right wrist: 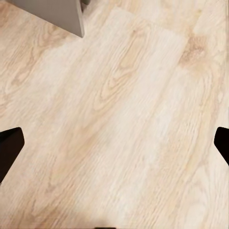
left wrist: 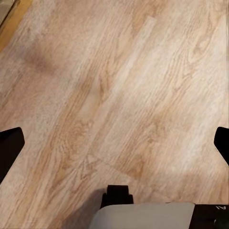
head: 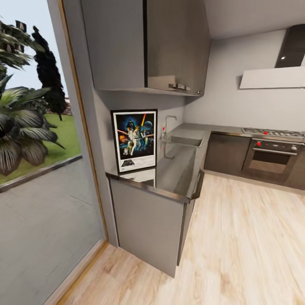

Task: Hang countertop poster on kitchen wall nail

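Glossy dark grey, the desk [head: 178, 169] runs along the wall toward the sink [head: 185, 140] and tap [head: 167, 123]. At its near end the poster [head: 134, 140] stands upright on the slab, leaning against the wall beneath the grey upper cabinets [head: 146, 44]. Farther round the corner sit the oven [head: 271, 157] and the white hood [head: 271, 77]. Both arms hang low over the light wood floor [head: 237, 250]: the left gripper [left wrist: 114, 143] has its fingers [left wrist: 9, 148] spread wide apart, and so does the right gripper [right wrist: 114, 143], neither holding anything.
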Tool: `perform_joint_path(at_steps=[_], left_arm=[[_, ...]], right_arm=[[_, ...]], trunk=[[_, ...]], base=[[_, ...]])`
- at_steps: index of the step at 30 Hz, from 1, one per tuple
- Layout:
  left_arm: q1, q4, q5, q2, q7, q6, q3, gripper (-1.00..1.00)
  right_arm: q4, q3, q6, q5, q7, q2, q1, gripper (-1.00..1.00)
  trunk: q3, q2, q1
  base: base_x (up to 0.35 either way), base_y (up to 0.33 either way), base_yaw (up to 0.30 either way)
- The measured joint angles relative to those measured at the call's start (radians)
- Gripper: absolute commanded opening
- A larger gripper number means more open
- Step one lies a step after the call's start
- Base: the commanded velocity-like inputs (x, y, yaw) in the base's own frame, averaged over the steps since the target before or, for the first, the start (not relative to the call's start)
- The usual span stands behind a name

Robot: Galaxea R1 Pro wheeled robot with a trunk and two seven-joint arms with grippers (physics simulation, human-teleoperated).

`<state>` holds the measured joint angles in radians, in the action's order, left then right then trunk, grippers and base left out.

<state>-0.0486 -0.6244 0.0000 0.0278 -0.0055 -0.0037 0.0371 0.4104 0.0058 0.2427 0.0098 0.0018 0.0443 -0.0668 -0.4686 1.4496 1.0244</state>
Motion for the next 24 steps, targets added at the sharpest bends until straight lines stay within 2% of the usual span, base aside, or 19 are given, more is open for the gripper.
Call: perform_joint_path(at_steps=[6, 10, 16, 18, 19, 20, 21, 22, 23, 24], left_arm=[[0.000, 0.000, 0.000, 0.000, 0.000, 0.000, 0.000, 1.00], [0.000, -0.001, 0.000, 0.000, 0.000, -0.003, 0.000, 1.00], [0.000, -0.033, 0.002, -0.002, 0.000, -0.104, 0.000, 1.00], [0.000, -0.207, 0.003, -0.004, -0.002, -0.143, 0.006, 1.00], [-0.001, -0.333, 0.008, -0.005, -0.003, -0.097, 0.008, 1.00], [0.000, -0.490, 0.014, -0.005, -0.003, -0.068, 0.007, 1.00], [0.000, -0.524, 0.022, -0.006, -0.003, -0.036, 0.005, 1.00], [-0.001, -0.677, 0.094, -0.010, 0.001, 0.166, 0.001, 1.00], [0.001, -0.808, 0.104, -0.010, 0.002, 0.195, 0.000, 1.00], [0.014, -0.837, 0.115, -0.010, 0.002, 0.222, 0.000, 1.00]], right_arm=[[0.000, 0.000, 0.001, 0.000, 0.000, 0.000, 0.000, 1.00], [0.000, 0.000, 0.001, 0.000, 0.000, 0.000, 0.000, 1.00], [0.002, -0.006, 0.001, -0.001, -0.002, 0.006, 0.000, 1.00], [0.010, -0.010, 0.002, -0.002, -0.002, 0.027, -0.001, 1.00], [0.031, -0.013, 0.004, -0.005, -0.003, 0.055, -0.003, 1.00], [0.037, -0.012, 0.008, -0.006, -0.003, 0.064, -0.003, 1.00], [0.043, -0.013, 0.014, -0.007, -0.003, 0.070, -0.003, 1.00], [0.064, -0.091, 0.092, -0.012, -0.001, 0.090, -0.003, 1.00], [0.067, -0.109, 0.106, -0.011, 0.000, 0.094, -0.003, 1.00], [0.078, -0.137, 0.125, -0.011, 0.001, 0.096, -0.001, 1.00]], trunk=[[0.002, 0.000, 0.000], [0.003, 0.000, 0.000], [0.003, 0.000, 0.001], [0.003, 0.000, 0.001], [0.003, 0.000, 0.001], [0.003, 0.000, 0.001], [0.003, 0.000, 0.001], [0.003, 0.000, 0.001], [0.003, 0.000, 0.001], [0.003, 0.000, 0.001]], base=[[0.322, 0.019, -0.240], [0.145, 0.004, -0.100], [0.033, 0.001, -0.023], [0.003, 0.000, -0.002], [0.001, 0.000, -0.001], [0.001, 0.000, -0.001], [0.000, 0.000, 0.000], [0.000, 0.000, 0.000], [0.000, 0.000, 0.000], [0.000, 0.000, 0.000]])
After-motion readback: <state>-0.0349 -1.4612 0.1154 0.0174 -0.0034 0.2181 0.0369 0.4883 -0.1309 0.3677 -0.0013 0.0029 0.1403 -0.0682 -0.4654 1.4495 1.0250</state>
